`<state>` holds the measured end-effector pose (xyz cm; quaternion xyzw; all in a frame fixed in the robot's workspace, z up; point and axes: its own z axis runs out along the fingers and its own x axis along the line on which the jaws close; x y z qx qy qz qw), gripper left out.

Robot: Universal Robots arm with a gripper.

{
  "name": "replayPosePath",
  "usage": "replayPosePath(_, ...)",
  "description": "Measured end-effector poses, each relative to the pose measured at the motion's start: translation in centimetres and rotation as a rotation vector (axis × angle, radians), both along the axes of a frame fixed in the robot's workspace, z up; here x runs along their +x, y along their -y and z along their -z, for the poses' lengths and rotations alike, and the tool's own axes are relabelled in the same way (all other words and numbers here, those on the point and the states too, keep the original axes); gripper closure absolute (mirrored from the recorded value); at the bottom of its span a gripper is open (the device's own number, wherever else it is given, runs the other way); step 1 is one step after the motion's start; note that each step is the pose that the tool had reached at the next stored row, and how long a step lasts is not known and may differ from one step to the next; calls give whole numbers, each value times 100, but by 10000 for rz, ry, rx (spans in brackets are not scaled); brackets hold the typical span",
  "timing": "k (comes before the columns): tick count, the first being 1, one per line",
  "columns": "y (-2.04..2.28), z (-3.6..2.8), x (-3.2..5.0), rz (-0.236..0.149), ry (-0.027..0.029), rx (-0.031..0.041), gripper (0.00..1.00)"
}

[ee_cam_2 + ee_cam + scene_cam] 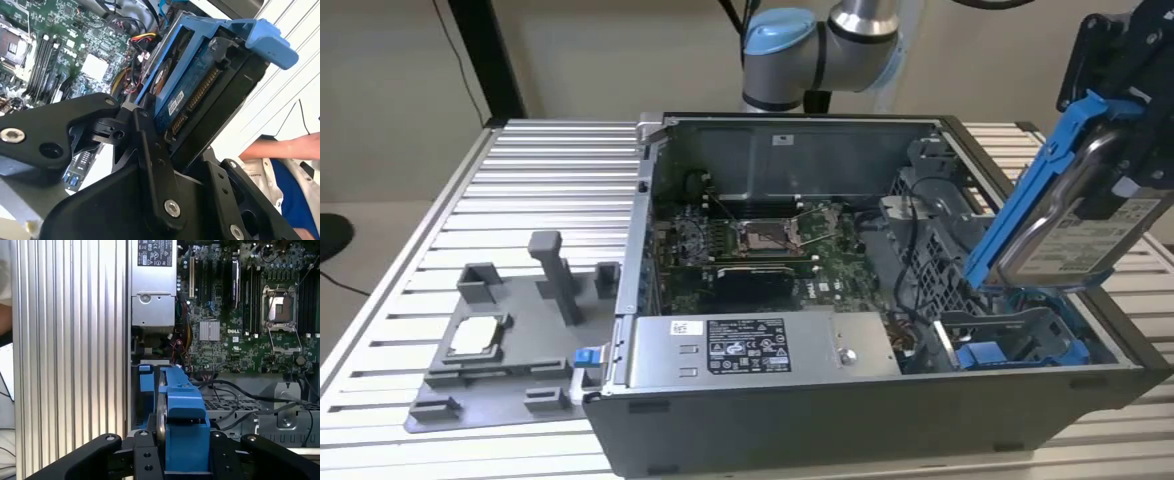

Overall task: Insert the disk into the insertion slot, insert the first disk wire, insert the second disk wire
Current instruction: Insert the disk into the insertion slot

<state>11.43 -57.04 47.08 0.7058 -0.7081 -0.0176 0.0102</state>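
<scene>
Disk: flat rectangular silver metal hard drive, white label, clipped in a bright blue plastic carrier frame (1067,235). Location: aloft at the exterior view's right, steeply tilted. Its lower end is near the insertion slot (1007,335), a narrow blue-railed bay of the dark grey drive cage. The cage sits in the open grey computer case (854,430) on the ribbed metal tabletop (520,170). Contact with the rails cannot be told.

Claw (182,455): black, clamped on the carrier's upper part, a finger against each broad face in the first wrist view.

Step in hand, by judgement: disk insertion, not yet done.

Requirement: carrier brought square to the rails for seating.
</scene>
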Motion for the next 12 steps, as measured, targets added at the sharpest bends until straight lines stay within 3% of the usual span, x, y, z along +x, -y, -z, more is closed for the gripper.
replayPosePath(3,8,43,1,-15,5,-1,100)
replayPosePath(10,8,75,1,-15,16,6,100)
replayPosePath(12,9,109,1,-15,29,45,100)
